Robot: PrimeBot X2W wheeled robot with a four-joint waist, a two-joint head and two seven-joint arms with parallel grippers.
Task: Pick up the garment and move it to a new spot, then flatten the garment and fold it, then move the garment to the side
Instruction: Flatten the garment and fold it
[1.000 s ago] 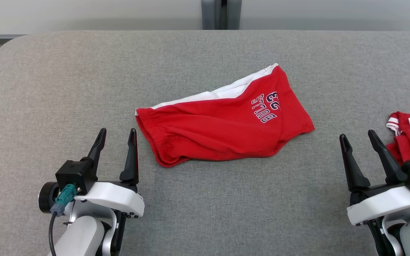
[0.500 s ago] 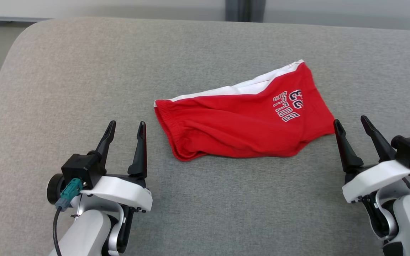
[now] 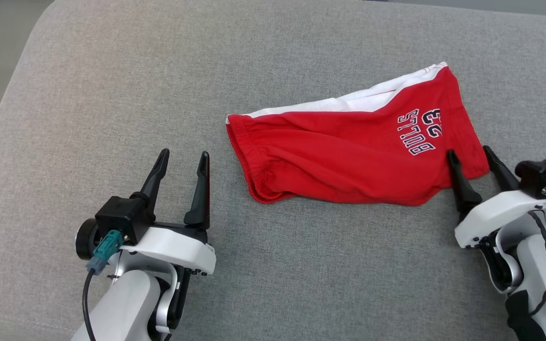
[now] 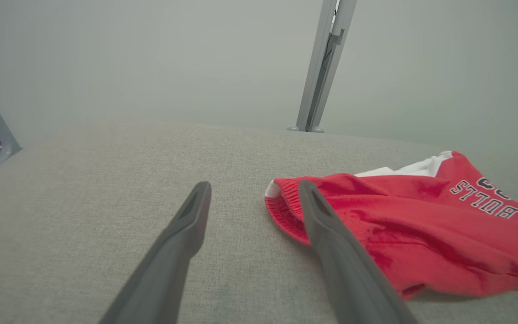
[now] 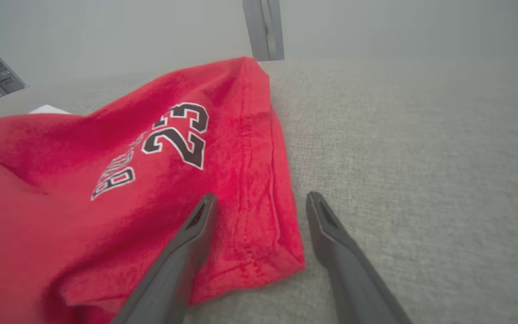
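Grey fabric counter (image 3: pixel 112 94): I note rumpled red Bulls 23 shorts (image 3: pixel 339 151), white side stripe; left pincer (image 3: pixel 184 152) and right pincer (image 3: pixel 468 149) released.

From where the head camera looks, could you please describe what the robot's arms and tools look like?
Both arms are glossy white with rounded forearms. The left tool and right tool each have two long, dark, tapered fingers on a white wrist shell. A black box sits beside each, with a teal plug and a black cable.
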